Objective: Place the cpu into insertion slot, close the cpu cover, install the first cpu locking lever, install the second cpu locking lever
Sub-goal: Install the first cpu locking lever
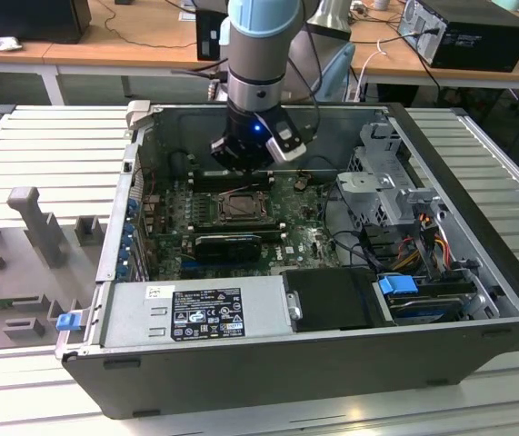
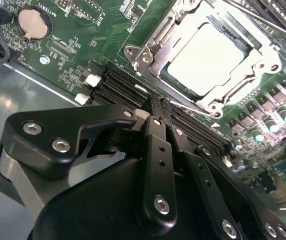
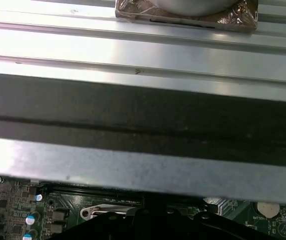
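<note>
In the second wrist view the black hand (image 2: 160,107) sits closest to the lens, its fingers (image 2: 158,150) pressed together with nothing between them; the tips come down next to a thin metal lever (image 2: 185,105) that runs along the near edge of the socket. Just beyond the tips lies a row of long black memory slots (image 2: 120,87), and past those the cpu (image 2: 208,57) rests flat in the insertion slot (image 2: 170,82), its pale metal face showing through the window of the cpu cover (image 2: 150,50), which lies down over it. Whether the lever is hooked in place cannot be told. A round coin battery (image 2: 32,22) sits farther off on the green motherboard (image 2: 72,55).

In the exterior view the open computer case (image 1: 241,372) lies on its side on the ribbed bench (image 1: 50,136), with the power supply (image 1: 195,313) along its near wall and a black drive bay (image 1: 332,300) beside it. Deeper in, the cpu (image 1: 239,207) lies near the middle of the board, and the hand (image 1: 250,159) hangs over the board just behind it, carried by the grey and pale blue arm (image 1: 261,45). A grey fixture (image 1: 36,222) stands on the bench at the exterior view's left. Behind the bench, wooden desks (image 1: 114,41) carry cables and another computer (image 1: 473,32).
</note>
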`<state>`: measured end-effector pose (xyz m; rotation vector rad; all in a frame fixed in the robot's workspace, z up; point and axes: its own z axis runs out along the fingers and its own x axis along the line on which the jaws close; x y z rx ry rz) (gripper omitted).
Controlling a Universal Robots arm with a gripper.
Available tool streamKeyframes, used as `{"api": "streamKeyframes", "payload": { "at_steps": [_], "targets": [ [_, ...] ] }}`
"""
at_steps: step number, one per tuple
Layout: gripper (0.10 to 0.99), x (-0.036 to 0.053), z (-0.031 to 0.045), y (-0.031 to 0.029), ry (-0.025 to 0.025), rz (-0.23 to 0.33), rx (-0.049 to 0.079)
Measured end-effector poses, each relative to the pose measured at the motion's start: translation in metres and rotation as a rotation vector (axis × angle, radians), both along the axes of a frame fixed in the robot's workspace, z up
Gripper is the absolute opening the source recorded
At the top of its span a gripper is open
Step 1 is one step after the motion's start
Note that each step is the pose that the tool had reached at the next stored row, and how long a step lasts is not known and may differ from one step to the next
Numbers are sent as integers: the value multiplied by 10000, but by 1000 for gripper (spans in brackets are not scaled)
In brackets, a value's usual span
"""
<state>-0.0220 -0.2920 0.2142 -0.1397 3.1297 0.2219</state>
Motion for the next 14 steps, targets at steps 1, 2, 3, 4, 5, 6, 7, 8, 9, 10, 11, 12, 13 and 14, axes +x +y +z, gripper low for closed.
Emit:
{"api": "streamKeyframes", "payload": {
  "at_steps": [1, 2, 3, 4, 5, 6, 7, 8, 9, 10, 11, 12, 13, 14],
  "targets": [
    [106, 0, -3, -2, 0, -2, -2],
    [106, 0, -8, -7, -2, -1, -1],
    [106, 1, -14, -12, -8, -1, 0],
    [106, 3, -22, -17, -14, -5, 0],
    [106, 12, -30, -18, -16, -8, 0],
    [106, 20, -34, -18, -16, -8, 0],
    [106, 25, -39, -17, -16, -8, 0],
    [106, 29, -48, -16, -17, -8, 0],
    [106, 31, -55, -15, -17, -9, -1],
    [106, 33, -61, -15, -17, -9, 0],
    [106, 35, -72, -14, -17, -9, 0],
    [106, 35, -79, -14, -17, -8, 0],
    [106, 36, -82, -14, -17, -8, -3],
    [106, 36, -85, -14, -17, -8, -7]
  ]
}}
